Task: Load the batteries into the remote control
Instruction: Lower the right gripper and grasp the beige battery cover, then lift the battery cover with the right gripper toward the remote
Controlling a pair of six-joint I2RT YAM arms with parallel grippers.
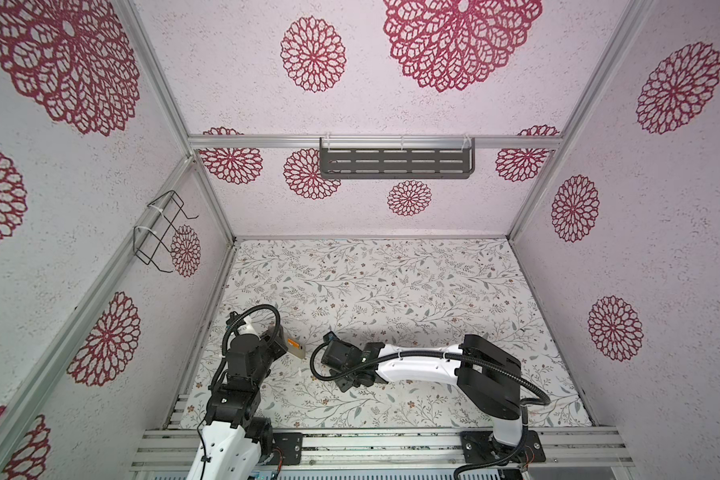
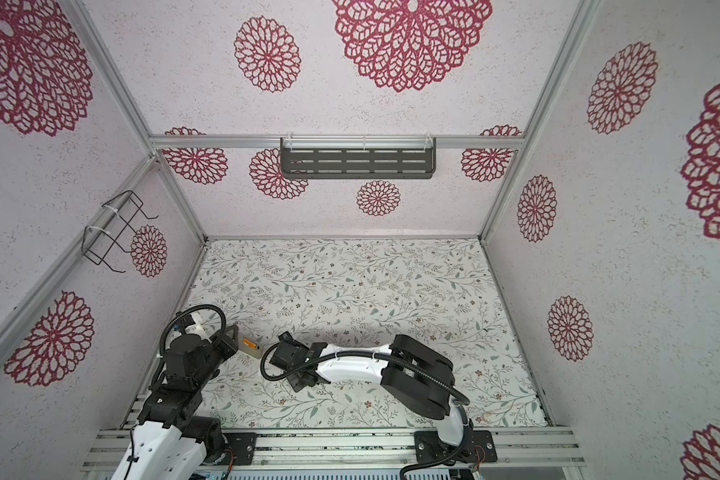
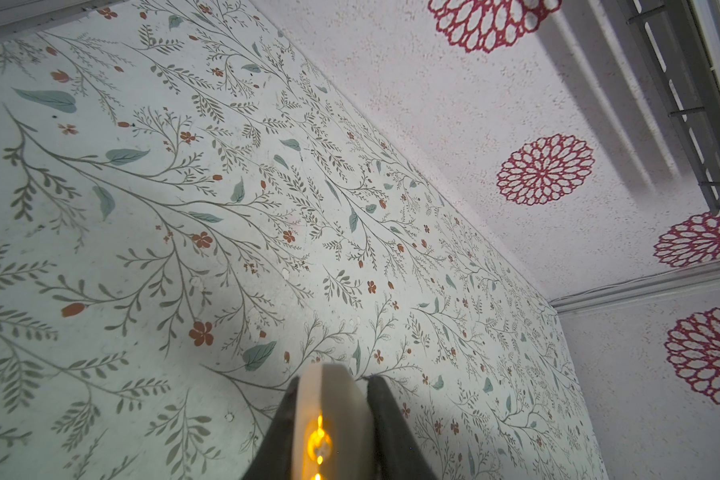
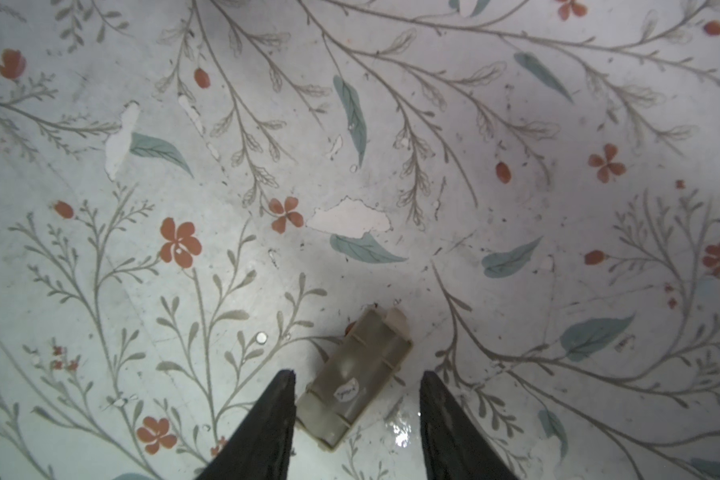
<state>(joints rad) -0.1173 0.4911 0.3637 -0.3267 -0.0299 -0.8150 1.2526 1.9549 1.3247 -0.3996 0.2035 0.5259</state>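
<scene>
Orange marks the battery (image 1: 294, 343) seated in the open back of the remote control (image 1: 297, 351), low and left of centre in both top views; whether a second one lies beside it cannot be told. The beige handset is held clear of the table, one end sticking out from under the left arm toward the middle of the frame. In the left wrist view the remote control (image 3: 333, 409) stands edge-on at the bottom centre, with the orange (image 3: 319, 444) glowing on its near face. There the left gripper (image 3: 333, 379) is clamped on it, a dark finger pressed flat to each side. The right gripper (image 4: 357, 372) points down at the table just right of the handset in the top views, and its jaws stand apart. Between them, at the bottom centre of the right wrist view, a small beige battery cover (image 4: 352, 390) lies tilted on the table, inner ribs up. One finger (image 4: 273, 411) is just beside its corner and the other stands apart from it. The floral table covering (image 4: 516, 187) has white worn patches. On the back wall a dark slotted shelf (image 1: 395, 162) hangs at upper centre, and a wire basket (image 1: 161, 232) on the left wall.
</scene>
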